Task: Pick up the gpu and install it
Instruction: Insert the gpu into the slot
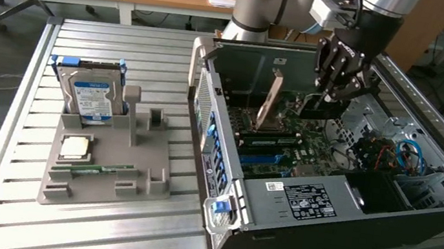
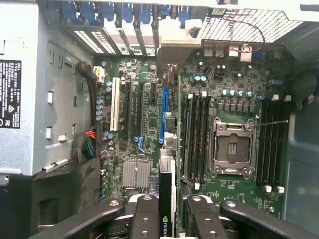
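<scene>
Hand: the black fingered gripper (image 2: 172, 215) reaches down inside the case, clamped on both faces of the card.
Card: the thin, flat, dark grey-black gpu (image 2: 167, 186) stands on edge between the fingers and runs out below them towards the board.
Reason for the hold: gripped by its faces, the card probably keeps its connector edge free for a slot.
Slot: a long blue expansion slot (image 2: 164, 107) lies under the hand, in line with the card. I cannot tell whether they touch.
Board: the green motherboard (image 2: 144, 124) faces up at the hand.
Case: the black and grey tower case (image 1: 299, 200) lies on its side with the panel off, giving access from above.
Holder: a grey moulded tray (image 1: 143, 159) with a silver hard drive (image 1: 91, 96) sits well away from the hand.
Stage: pick-up looks done; the card seems not yet seated.
</scene>
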Controlling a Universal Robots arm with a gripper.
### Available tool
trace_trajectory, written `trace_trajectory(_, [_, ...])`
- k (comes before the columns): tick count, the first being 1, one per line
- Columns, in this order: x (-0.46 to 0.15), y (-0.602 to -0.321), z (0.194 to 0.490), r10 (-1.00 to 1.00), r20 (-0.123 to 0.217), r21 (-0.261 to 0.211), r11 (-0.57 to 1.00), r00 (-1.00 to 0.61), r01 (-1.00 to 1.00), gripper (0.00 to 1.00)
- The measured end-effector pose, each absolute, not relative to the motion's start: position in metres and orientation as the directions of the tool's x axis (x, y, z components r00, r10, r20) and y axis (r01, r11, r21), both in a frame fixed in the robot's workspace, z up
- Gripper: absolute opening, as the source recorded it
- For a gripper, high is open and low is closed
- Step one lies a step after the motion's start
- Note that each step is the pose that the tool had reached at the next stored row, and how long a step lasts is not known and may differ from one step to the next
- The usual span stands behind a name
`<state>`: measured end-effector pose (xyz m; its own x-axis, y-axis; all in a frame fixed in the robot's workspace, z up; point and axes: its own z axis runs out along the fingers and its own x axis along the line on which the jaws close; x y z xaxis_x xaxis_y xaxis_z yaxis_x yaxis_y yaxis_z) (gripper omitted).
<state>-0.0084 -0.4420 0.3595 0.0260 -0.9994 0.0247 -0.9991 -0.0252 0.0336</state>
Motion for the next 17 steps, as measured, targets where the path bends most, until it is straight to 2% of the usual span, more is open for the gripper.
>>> trace_trajectory(17, [-0.013, -0.442, 0.331, -0.999, 0.025, 0.030, -0.032, 0.033, -0.999, 0.26])
